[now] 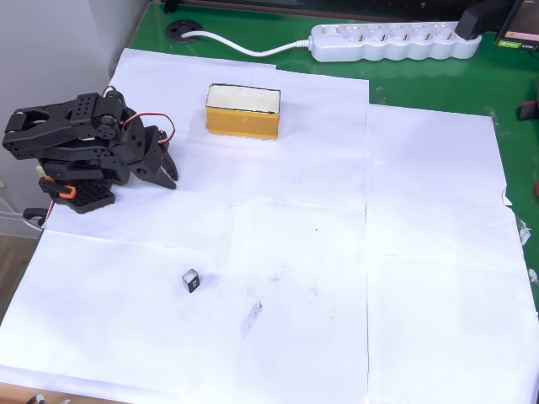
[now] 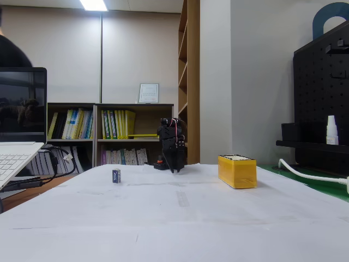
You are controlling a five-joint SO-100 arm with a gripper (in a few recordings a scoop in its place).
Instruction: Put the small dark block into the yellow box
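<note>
The small dark block point(image 1: 191, 280) lies alone on the white paper in the lower left of the overhead view; in the fixed view the block point(image 2: 116, 175) stands left of centre. The yellow box point(image 1: 243, 110) sits at the back centre with its pale inside up; in the fixed view the box point(image 2: 237, 171) is right of centre. My black arm is folded at the left edge of the overhead view, its gripper point(image 1: 168, 175) pointing down toward the paper with the fingers together and nothing held. The gripper point(image 2: 174, 165) is far from both block and box.
A white power strip point(image 1: 394, 41) with its cable lies on the green mat point(image 1: 421, 84) behind the paper. White paper sheets point(image 1: 337, 252) cover most of the table. A laptop point(image 2: 16, 147) stands at the left in the fixed view.
</note>
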